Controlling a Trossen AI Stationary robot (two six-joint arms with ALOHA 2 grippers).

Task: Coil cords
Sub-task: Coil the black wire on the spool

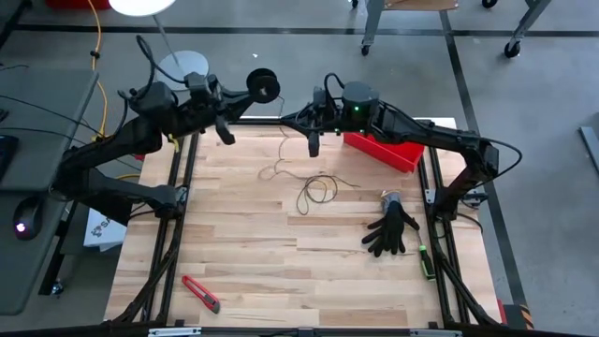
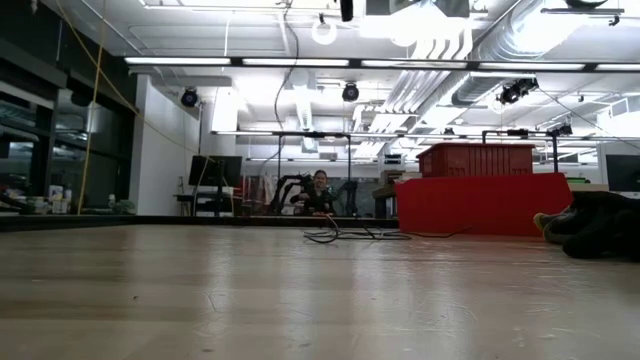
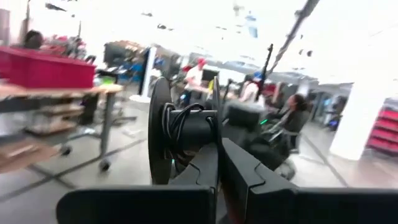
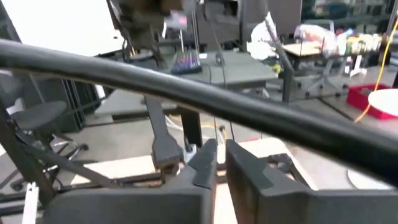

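Note:
The black spool [image 1: 265, 86] hangs in the air past the table's far edge, with my left gripper [image 1: 245, 90] shut on it. A few dark turns of cord [image 3: 179, 127] sit around its hub. The rest of the thin cord [image 1: 316, 192] lies on the wood as a loose loop near the middle, and a strand [image 1: 281, 154] of it trails toward the far edge. The loop [image 2: 340, 236] also shows in the low view. My right gripper [image 1: 314, 140] hovers above the far part of the table, right of the spool. Its fingers [image 4: 205, 165] stand a narrow gap apart, and I see no cord between them. My left gripper pinches the rim of one spool flange [image 3: 216, 134] between its two fingers. The fingers come about level from the table's left. The spool is lifted clear, its flanges upright, and sticks out beyond the fingertips.
A red bin [image 1: 384, 148] stands at the far right. A black glove [image 1: 391, 229] lies on the right of the table, with a green tool [image 1: 424, 257] beside it. A red utility knife [image 1: 201, 293] lies near the front left. People sit in the room beyond.

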